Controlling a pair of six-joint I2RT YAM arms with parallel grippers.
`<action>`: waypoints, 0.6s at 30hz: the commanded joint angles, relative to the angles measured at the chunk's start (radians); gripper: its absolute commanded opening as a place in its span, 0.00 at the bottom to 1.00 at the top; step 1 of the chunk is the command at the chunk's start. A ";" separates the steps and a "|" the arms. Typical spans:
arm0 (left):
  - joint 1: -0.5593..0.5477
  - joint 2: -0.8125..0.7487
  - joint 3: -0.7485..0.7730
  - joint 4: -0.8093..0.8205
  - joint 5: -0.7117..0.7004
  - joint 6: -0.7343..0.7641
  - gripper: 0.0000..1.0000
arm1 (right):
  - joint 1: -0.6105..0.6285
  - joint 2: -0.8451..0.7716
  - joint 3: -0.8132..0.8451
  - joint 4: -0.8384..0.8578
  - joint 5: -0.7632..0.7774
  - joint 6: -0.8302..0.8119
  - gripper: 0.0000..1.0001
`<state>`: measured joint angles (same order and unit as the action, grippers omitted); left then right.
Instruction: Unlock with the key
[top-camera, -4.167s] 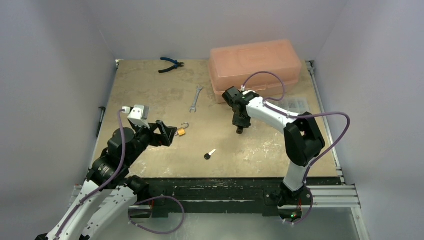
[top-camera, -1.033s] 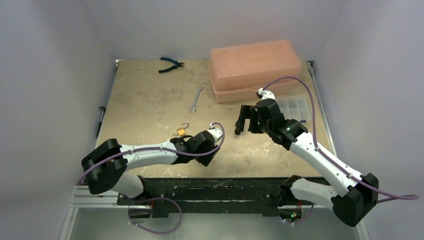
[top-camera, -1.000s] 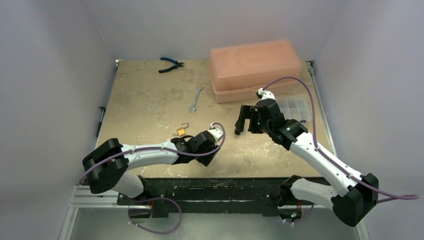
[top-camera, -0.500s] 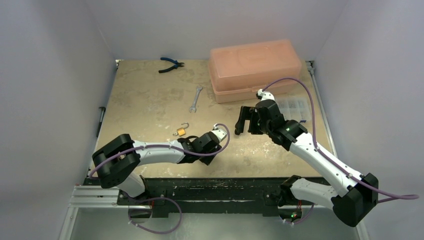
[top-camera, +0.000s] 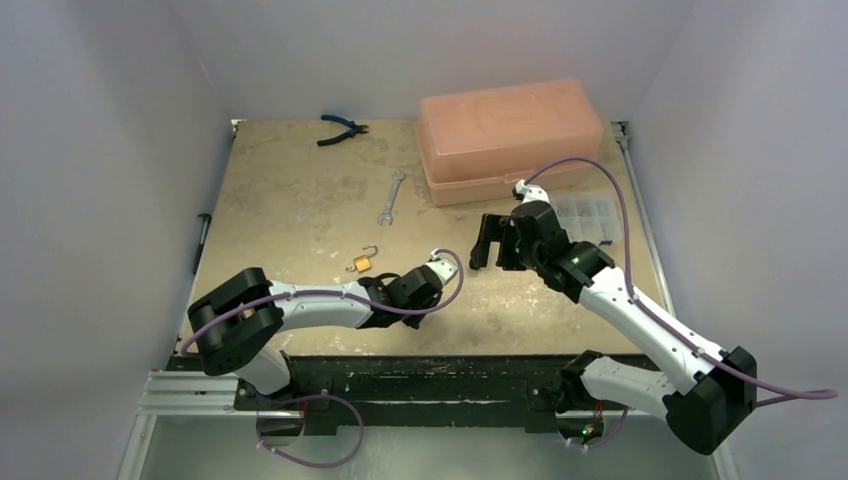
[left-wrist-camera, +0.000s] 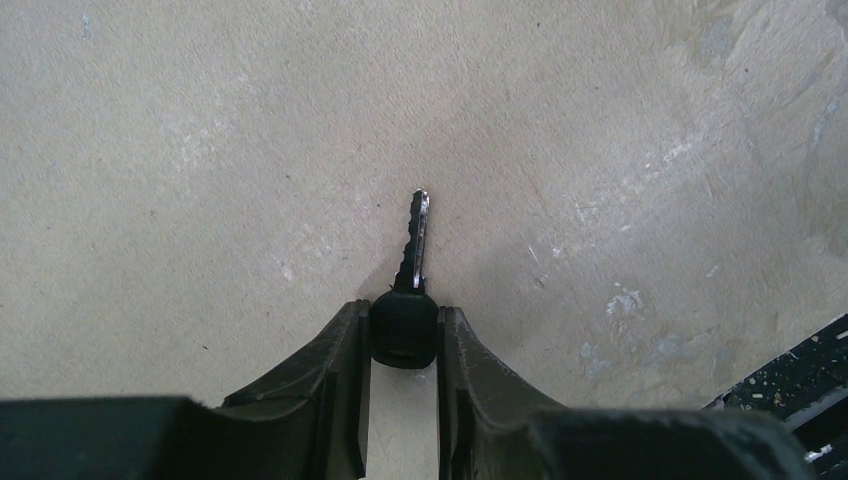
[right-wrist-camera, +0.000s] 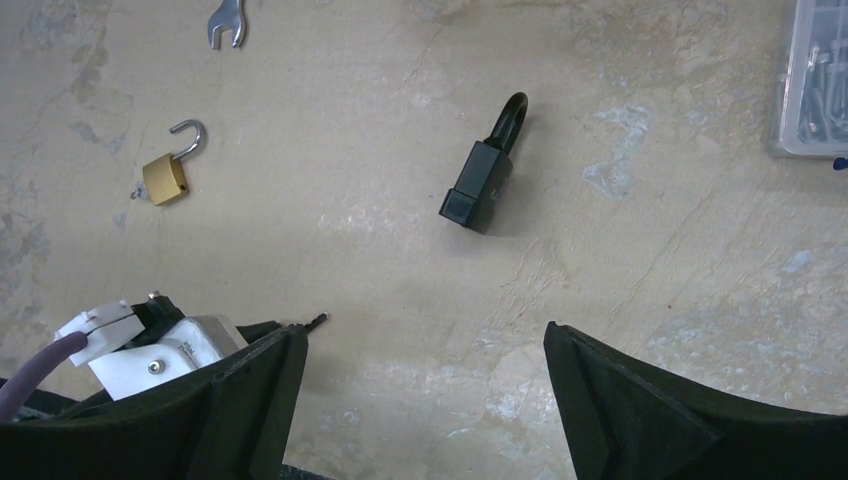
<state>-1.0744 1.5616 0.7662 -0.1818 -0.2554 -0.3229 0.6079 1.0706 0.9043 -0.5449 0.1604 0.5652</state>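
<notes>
The key (left-wrist-camera: 415, 240) lies flat on the tabletop, its silver blade pointing away from my left gripper (left-wrist-camera: 403, 318). Both jaws press against its black head, so the left gripper is shut on the key. In the top view the left gripper (top-camera: 420, 296) is low near the front edge and covers the key. A black padlock (right-wrist-camera: 480, 182) lies closed on the table ahead of my right gripper (right-wrist-camera: 425, 345), which hovers wide open and holds nothing. A small brass padlock (top-camera: 362, 262) with its shackle open lies left of centre.
A wrench (top-camera: 391, 197) lies mid-table and blue-handled pliers (top-camera: 342, 127) at the back left. An orange plastic box (top-camera: 510, 135) stands at the back right, with a clear parts organiser (top-camera: 590, 212) beside it. The table's front edge is just behind the left gripper.
The left gripper's jaws have closed in onto the key's black head, and the left arm has moved far down and to the right. The right arm has risen and opened its gripper.
</notes>
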 joint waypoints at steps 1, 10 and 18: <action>-0.004 -0.001 0.029 -0.016 0.083 -0.022 0.00 | -0.003 -0.030 -0.010 0.040 -0.009 0.014 0.97; -0.004 -0.089 0.062 -0.034 0.230 -0.034 0.00 | -0.002 -0.072 -0.025 0.072 -0.002 0.029 0.97; -0.001 -0.153 0.110 -0.060 0.378 -0.022 0.00 | -0.002 -0.186 -0.098 0.159 -0.028 0.038 0.96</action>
<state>-1.0748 1.4574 0.8165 -0.2375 0.0139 -0.3401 0.6079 0.9447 0.8333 -0.4740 0.1558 0.5945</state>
